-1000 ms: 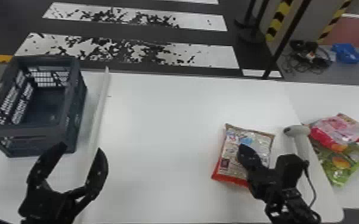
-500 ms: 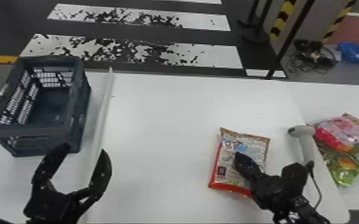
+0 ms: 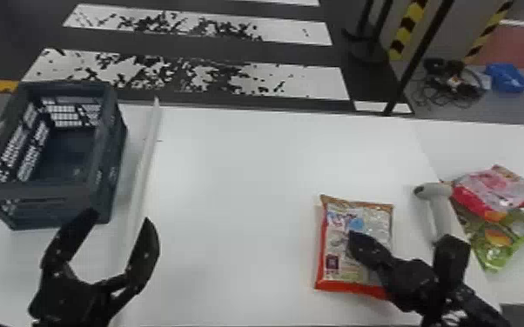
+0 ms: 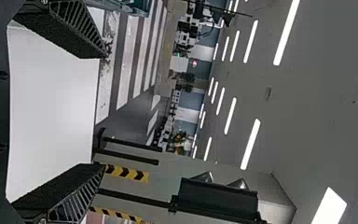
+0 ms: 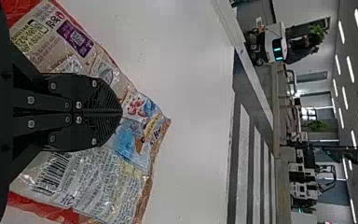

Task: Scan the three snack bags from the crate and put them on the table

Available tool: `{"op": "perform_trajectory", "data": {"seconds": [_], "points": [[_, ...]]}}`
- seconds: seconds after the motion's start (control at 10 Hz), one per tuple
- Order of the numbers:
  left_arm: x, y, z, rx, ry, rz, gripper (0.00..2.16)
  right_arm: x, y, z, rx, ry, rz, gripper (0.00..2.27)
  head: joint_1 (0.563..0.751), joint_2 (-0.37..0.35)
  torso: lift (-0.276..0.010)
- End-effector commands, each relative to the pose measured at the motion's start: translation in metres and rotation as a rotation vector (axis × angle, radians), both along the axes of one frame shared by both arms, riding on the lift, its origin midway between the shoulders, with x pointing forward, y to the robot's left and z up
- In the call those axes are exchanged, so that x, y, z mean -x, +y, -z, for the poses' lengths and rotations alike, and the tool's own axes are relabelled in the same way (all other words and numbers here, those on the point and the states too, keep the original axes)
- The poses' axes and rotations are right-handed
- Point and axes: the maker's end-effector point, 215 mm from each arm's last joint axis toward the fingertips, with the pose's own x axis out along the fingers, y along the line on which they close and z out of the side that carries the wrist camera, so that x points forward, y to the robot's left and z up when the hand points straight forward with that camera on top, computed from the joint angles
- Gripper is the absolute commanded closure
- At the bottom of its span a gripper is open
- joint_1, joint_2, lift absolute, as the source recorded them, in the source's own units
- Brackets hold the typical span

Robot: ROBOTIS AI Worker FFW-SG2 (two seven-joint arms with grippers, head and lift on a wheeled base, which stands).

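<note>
A white worktop (image 3: pixel 230 174) bore the dark crate (image 3: pixel 35 192) and, well apart, a red-edged snack bag (image 3: pixel 337 256) lying flat, its crinkly pack probably light, slippery and crushable. The left pincer (image 3: pixel 119 218) hung open; the right pincer (image 5: pixel 121 112), closed above the bag, appeared to pinch it. The bag's red side edge (image 3: pixel 322 248) looked the gentlest hold.

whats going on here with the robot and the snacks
A robot is on a snack-scanning job. Its right pincer, fingers together, is over the red-edged bag, which lies barcode side up on the table; the fingers appear to pinch it. Its left pincer is open near the crate. The pink bag and green bag lie past the scanner.
</note>
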Motion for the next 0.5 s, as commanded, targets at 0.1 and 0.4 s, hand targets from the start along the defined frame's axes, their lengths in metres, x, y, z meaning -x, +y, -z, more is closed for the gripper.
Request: {"op": "perform_trajectory", "data": {"seconds": [0.1,0.4], "points": [[0.0014,-0.0029,-0.0003,-0.004,-0.001,0.005,0.03,0.0071,0.013,0.0038,0.001,0.018,-0.062,2.16,0.695,-0.121,-0.094],[0.0033,-0.0021,-0.0031,-0.005,-0.009,0.004,0.03,0.0081,0.0147,-0.0025,0.008,0.019,-0.108,2.16,0.695,-0.103,-0.094]]}}
